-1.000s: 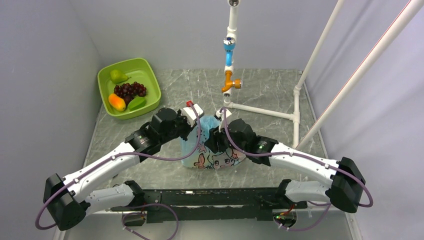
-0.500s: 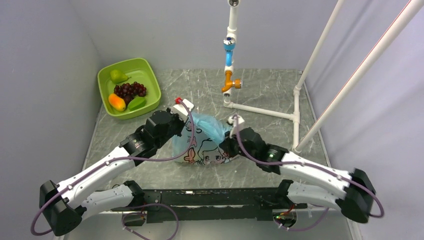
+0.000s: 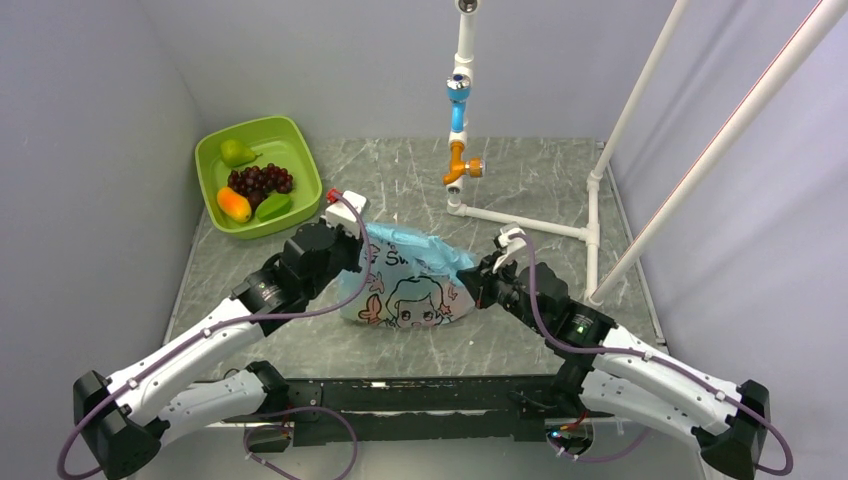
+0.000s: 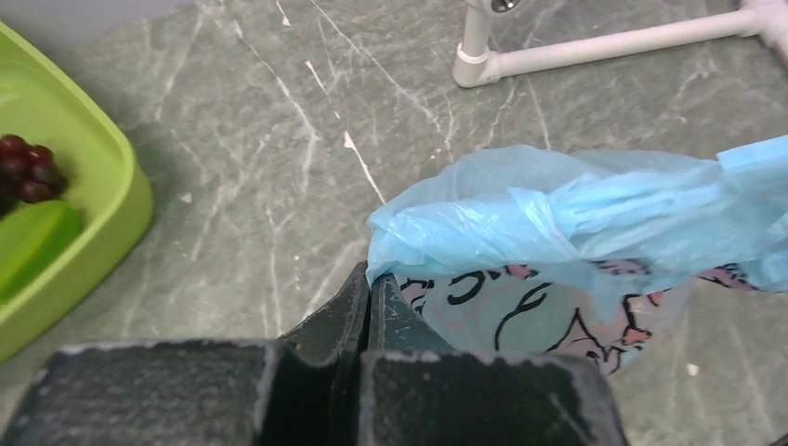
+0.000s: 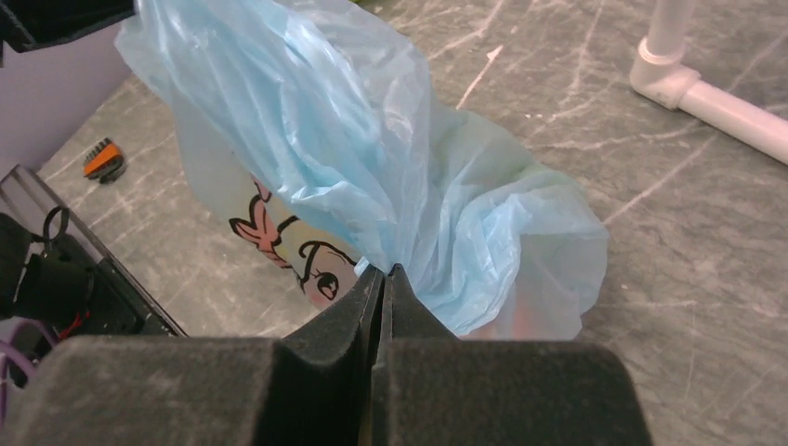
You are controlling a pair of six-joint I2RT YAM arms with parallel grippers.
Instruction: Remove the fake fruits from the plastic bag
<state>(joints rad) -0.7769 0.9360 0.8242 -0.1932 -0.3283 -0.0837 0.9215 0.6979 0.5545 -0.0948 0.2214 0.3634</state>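
The plastic bag (image 3: pixel 410 292) is light blue with a cartoon face and hangs stretched between my two grippers over the table's middle. My left gripper (image 3: pixel 357 262) is shut on the bag's left upper edge; in the left wrist view (image 4: pixel 370 279) the film is pinched between the tips. My right gripper (image 3: pixel 472 285) is shut on the bag's right side, with the film (image 5: pixel 372 158) clamped at its tips (image 5: pixel 384 271). A faint orange-red tint (image 5: pixel 522 316) shows through the bag's bottom. No fruit inside it is plainly visible.
A lime-green tub (image 3: pixel 300 150) at the back left holds a pear, a grape bunch (image 3: pixel 260 180), an orange fruit (image 3: pixel 233 204) and a green one (image 3: pixel 273 206). A white pipe frame (image 3: pixel 520 220) and an upright pipe with blue and orange fittings (image 3: pixel 458 130) stand behind and to the right.
Both grippers have drawn apart, the left one to the left and the right one to the right. The bag has spread wider between them.
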